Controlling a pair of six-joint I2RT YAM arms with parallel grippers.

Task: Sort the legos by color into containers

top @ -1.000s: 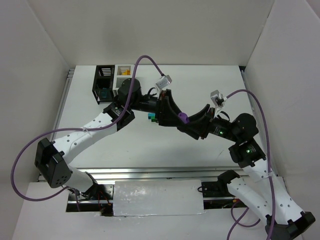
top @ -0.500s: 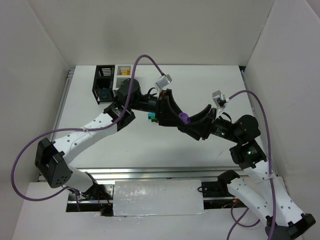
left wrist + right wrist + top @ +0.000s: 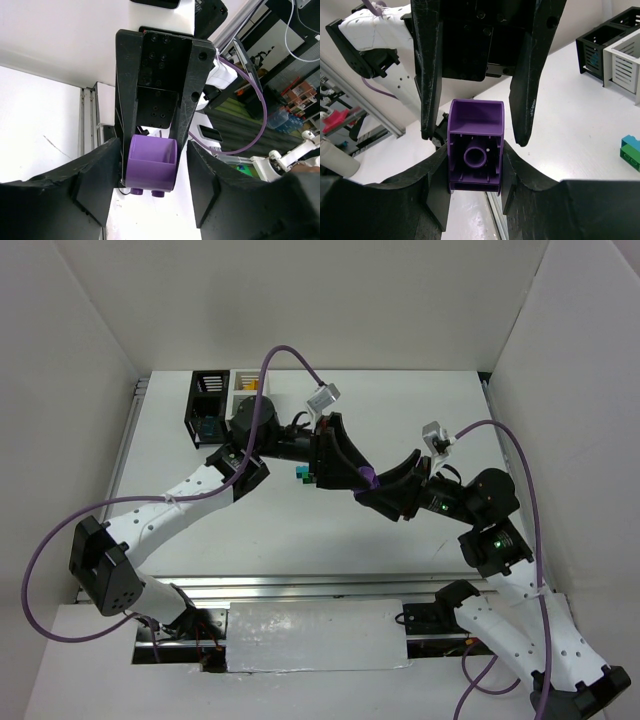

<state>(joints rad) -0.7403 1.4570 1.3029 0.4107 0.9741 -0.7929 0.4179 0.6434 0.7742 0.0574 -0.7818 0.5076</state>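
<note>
Overhead, the black bin (image 3: 203, 400) sits at the far left of the table (image 3: 250, 530) with a teal brick (image 3: 207, 427) inside. The white bin (image 3: 243, 398) is joined to its right side, and an orange-yellow piece (image 3: 250, 384) shows in it, partly behind the left arm. Right of the bins, near the middle of the table, a blue brick (image 3: 303, 470) and a green brick (image 3: 303, 480) lie touching each other.

Just beyond them the left gripper (image 3: 352, 472) and right gripper (image 3: 372, 486) meet tip to tip above the table. From above, only a small spot of the purple brick (image 3: 368, 477) shows between them, and who holds it cannot be told.

The wrist cameras settle that. The right wrist view shows the right gripper's fingers (image 3: 430, 185) clamped on both sides of the purple brick, whose hollow underside and round tube face the lens. The left gripper's fingers (image 3: 432, 75) stand spread on either side of the brick, with a gap at each tip. The left wrist view shows the brick's studs and the same gaps. Only the right wrist view shows the bins from the side.
</note>
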